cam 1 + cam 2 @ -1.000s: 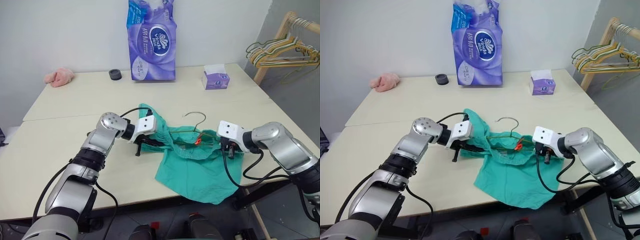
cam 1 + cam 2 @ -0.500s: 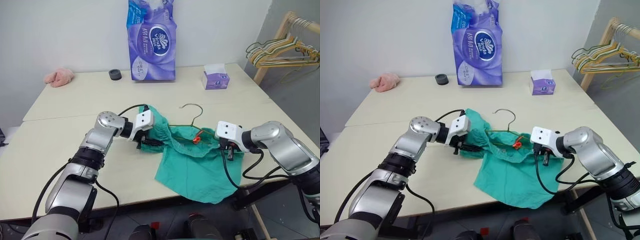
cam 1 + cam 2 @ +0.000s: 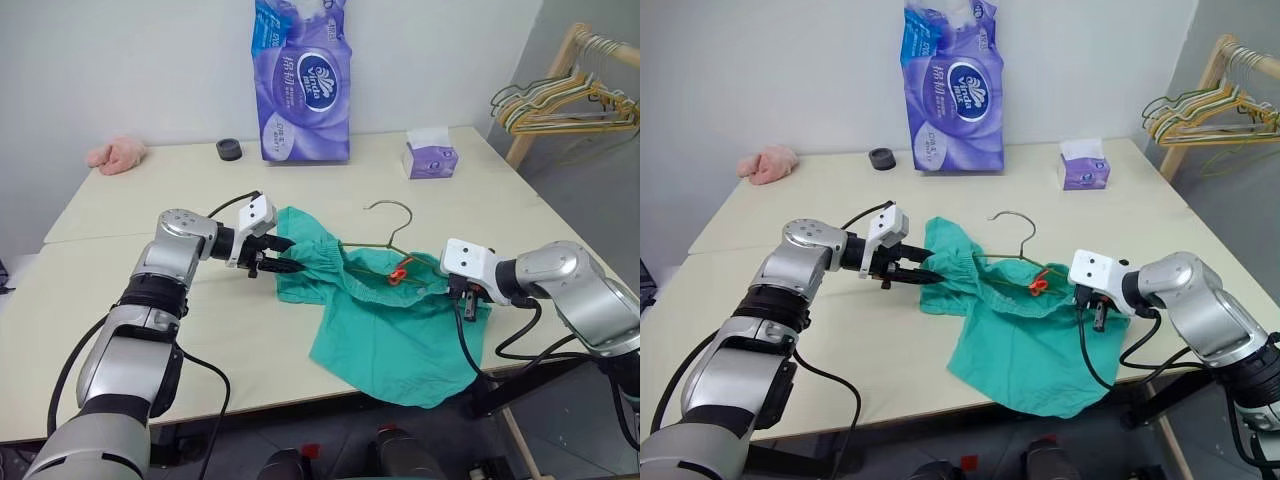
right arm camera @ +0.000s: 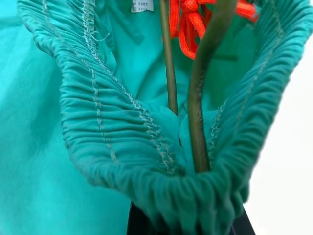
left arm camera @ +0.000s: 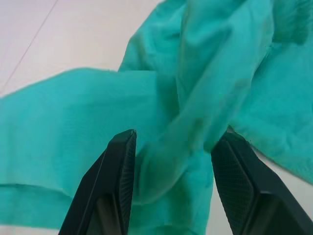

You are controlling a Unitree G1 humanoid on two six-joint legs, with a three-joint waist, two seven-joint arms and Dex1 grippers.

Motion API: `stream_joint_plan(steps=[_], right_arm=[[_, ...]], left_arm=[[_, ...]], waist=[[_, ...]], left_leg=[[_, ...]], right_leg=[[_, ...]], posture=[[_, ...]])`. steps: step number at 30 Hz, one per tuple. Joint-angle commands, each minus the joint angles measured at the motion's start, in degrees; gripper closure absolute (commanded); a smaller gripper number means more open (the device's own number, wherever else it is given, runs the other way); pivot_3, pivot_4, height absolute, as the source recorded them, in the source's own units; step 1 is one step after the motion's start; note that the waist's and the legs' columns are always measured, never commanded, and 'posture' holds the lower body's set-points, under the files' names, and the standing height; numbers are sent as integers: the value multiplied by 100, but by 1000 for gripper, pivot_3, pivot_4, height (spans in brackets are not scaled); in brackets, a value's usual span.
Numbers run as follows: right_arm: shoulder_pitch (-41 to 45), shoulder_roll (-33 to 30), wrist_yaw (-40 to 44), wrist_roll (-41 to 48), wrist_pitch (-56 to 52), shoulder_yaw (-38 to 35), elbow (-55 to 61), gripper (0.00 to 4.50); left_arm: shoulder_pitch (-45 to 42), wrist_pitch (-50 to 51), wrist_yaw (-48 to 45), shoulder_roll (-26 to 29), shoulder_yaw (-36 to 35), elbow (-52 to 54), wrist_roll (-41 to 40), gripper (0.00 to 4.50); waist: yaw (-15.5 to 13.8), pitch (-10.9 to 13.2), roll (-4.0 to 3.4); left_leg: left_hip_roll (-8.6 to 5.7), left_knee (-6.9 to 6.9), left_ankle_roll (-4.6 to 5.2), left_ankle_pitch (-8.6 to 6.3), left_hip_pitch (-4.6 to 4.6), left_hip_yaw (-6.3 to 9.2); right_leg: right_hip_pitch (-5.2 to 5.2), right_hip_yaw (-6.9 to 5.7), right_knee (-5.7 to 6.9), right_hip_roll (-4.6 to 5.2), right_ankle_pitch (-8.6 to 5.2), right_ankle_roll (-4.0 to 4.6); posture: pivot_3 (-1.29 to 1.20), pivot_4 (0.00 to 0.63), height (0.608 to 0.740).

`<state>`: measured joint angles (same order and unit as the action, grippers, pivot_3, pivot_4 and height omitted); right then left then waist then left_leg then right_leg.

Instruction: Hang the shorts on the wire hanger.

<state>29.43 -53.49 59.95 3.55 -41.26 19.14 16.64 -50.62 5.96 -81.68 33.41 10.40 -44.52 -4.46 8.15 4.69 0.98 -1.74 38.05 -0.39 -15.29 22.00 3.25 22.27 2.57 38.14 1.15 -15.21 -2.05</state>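
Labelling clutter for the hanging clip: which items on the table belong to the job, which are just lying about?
Job:
- teal-green fabric shorts
- thin olive-gold wire hanger
- left gripper
- right gripper

Lying about:
- purple tissue-roll pack
- small purple tissue box
- black ring
- pink cloth lump
- rack of spare hangers

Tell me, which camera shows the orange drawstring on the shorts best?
The right wrist view: the orange drawstring hangs close up inside the shorts beside the wire hanger. Both eye views show it small; the left wrist view shows teal cloth.
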Motion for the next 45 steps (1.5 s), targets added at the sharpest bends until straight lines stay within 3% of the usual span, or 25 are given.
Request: stream_joint_plan(steps=[1, 6, 7, 24, 37, 45], right_arm=[[-63, -72, 26, 122, -90, -285, 322, 4500], [-181, -127, 21, 201, -234, -359, 520, 4500], [-215, -147, 19, 223, -268, -386, 570, 4500], [-676, -462, -43, 436, -535, -768, 846, 4500], [-623, -352, -194, 686, -735, -934, 1013, 4500], [-721, -520, -166, 828, -790, -1069, 1122, 4500]], left_arm=[[-164, -277, 219, -145, -20, -237, 122, 2917], [-281, -604, 555, -296, -97, -557, 241, 4408], [-324, -657, 640, -309, -129, -651, 251, 4465], [-689, -776, 1321, -344, -550, -1416, 189, 4465], [-339, -889, 903, -284, -296, -1173, 415, 4465], [-424, -1144, 1544, -276, -420, -1454, 570, 4465]], waist=[[-12, 0, 0], [-7, 0, 0], [-6, 0, 0], [6, 0, 1], [5, 0, 0], [-13, 1, 1]], left_leg=[[-1, 1, 0, 0, 0, 0], [-4, 3, 0, 0, 3, 0], [-4, 3, 0, 0, 3, 1], [-4, 3, 0, 0, 3, 1], [-3, 2, 0, 0, 3, 2], [-4, 3, 0, 0, 4, 3]], right_leg=[[0, 0, 0, 1, 0, 0], [0, 0, 0, 3, 0, -1], [1, 0, 1, 3, 0, -1], [0, -2, 1, 2, 0, -2], [0, -2, 2, 2, 0, -1], [0, -1, 1, 4, 0, -1]], posture=[[-200, 44, 740], [-203, 45, 740], [-210, 49, 740], [-215, 55, 740], [-208, 56, 740], [-204, 58, 740]])
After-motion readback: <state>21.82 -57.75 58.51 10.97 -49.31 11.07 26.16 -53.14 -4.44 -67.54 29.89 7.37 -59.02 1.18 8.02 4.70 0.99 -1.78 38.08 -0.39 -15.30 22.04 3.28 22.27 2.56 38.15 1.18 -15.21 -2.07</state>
